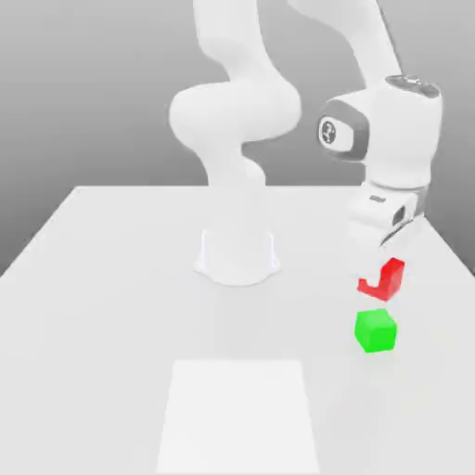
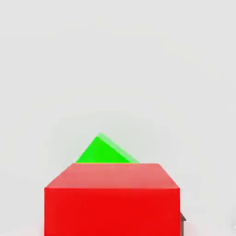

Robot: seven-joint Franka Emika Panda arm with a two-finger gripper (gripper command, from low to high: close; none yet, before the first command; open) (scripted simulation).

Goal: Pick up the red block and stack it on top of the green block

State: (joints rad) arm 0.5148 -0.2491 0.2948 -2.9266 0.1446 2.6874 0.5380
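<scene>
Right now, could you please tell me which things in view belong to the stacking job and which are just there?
Part of the job:
- red block
- green block
- gripper

Just there:
- white patch

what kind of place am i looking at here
Likely a simulated robotics workspace: a white robot arm on a plain pale tabletop, with a red block and a green block.

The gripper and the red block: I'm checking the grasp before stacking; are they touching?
Touching. The exterior view shows the gripper's fingers closed on the red block, one pressed across its near face.
</scene>
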